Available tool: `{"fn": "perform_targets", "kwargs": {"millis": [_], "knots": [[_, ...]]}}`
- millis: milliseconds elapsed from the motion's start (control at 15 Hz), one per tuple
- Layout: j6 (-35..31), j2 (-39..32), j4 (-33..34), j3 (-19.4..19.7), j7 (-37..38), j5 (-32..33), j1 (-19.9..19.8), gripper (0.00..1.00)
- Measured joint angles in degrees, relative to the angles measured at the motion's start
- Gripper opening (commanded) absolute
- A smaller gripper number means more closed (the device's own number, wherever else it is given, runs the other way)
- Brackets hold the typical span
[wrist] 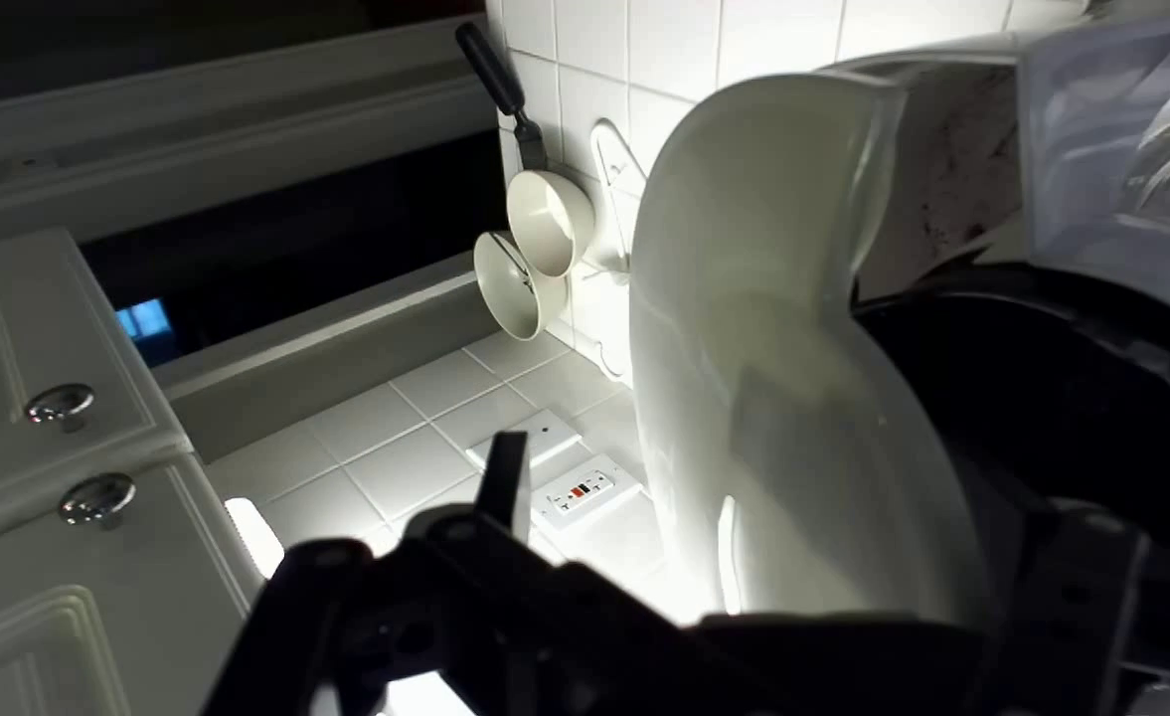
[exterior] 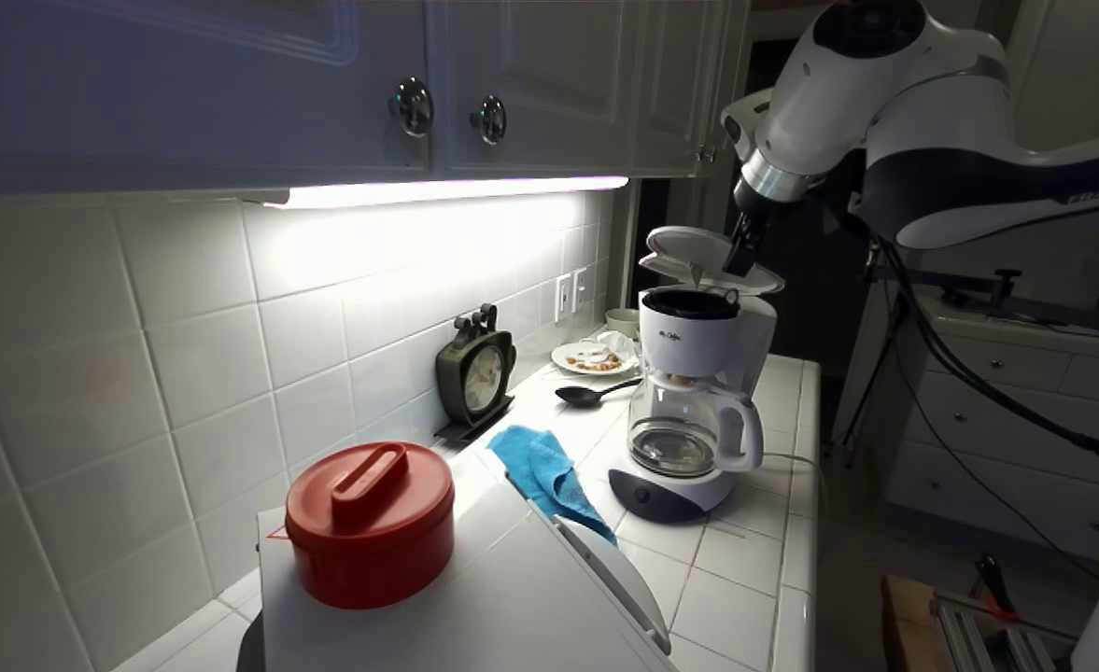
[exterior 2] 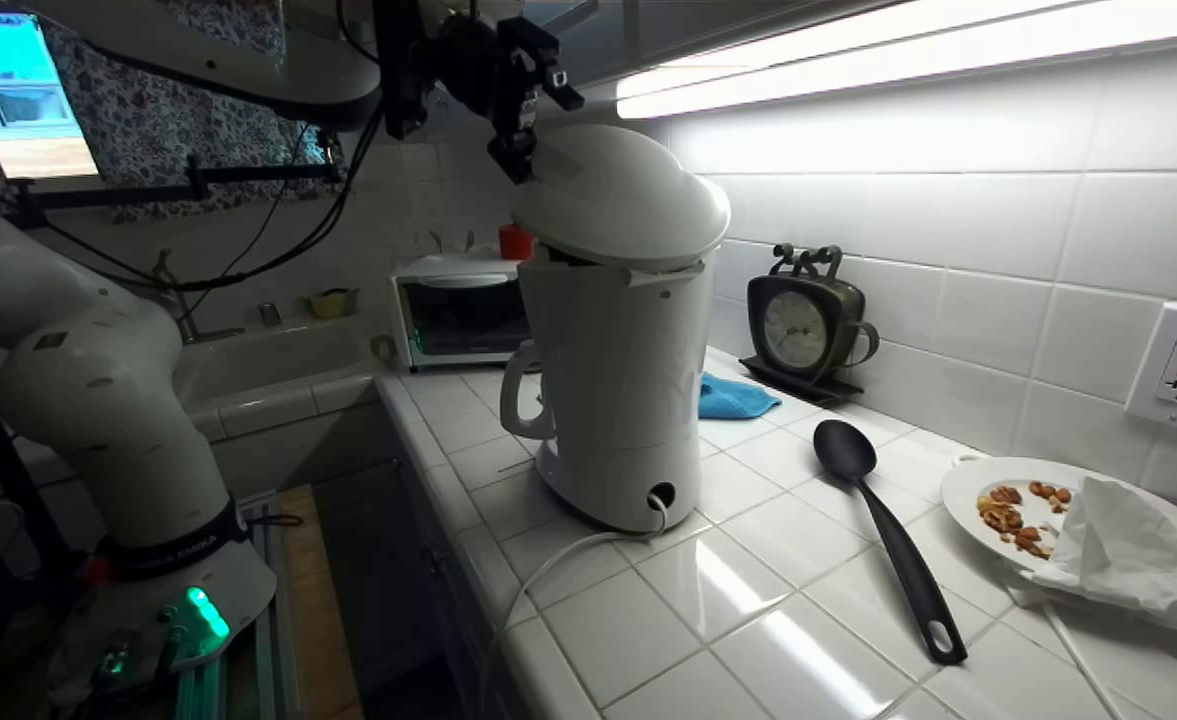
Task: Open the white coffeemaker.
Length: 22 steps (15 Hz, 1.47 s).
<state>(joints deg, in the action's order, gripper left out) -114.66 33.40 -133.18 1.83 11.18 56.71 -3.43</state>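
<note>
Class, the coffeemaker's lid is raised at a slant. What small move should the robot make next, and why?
Probably nudge the lid a little farther back, away from the black basket: the lid slants rather than standing upright, and the open hand is right by its edge.

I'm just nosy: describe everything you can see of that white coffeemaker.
The white, plastic-looking coffeemaker stands upright on white counter tiles, a white cord leaving its back. Its rounded white lid tilts open above a black basket; below are a clear glass carafe and a dark panel with a round knob. The black gripper hangs by the lid, jaws apart; contact is unclear.
</note>
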Motion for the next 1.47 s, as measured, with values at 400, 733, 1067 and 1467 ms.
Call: {"fn": "perform_targets", "kwargs": {"millis": [400,733,1067,1467], "knots": [[0.1,3.8,1.2,3.1,0.0,-0.3,-0.7,1.00],[-2.6,6.4,1.9,6.6,0.2,-0.7,-1.0,1.00],[-11.6,7.1,1.7,10.9,1.3,-3.0,-1.5,1.00],[-16.8,7.1,1.7,12.6,1.8,-11.5,-4.6,1.00]]}}
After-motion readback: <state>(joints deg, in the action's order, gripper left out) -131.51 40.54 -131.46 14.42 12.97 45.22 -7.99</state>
